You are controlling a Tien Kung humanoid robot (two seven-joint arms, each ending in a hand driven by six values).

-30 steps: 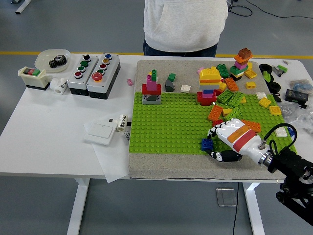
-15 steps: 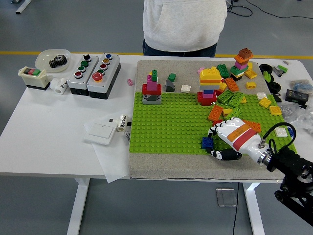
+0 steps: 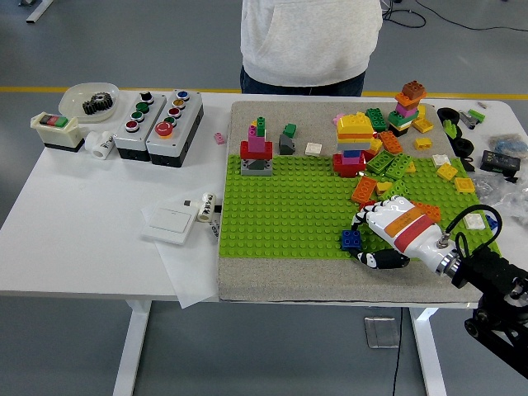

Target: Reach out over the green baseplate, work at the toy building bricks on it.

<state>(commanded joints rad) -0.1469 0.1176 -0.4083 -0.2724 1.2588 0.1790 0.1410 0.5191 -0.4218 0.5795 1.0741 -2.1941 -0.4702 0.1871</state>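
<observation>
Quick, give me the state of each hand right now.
Left hand: not in view.
Right hand: low over the green baseplate, beside the blue brick; whether it grips cannot be told.

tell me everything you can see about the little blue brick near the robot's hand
The blue brick is a small, squarish plastic toy brick with round studs on top, glossy dark blue. It sits upright and flat on the green baseplate close to its near edge, apart from the brick pile farther back. The right hand, white with black finger joints and an orange-red band, lies right beside it, fingertips at its right side; actual contact cannot be confirmed. Nothing is stacked on it.
</observation>
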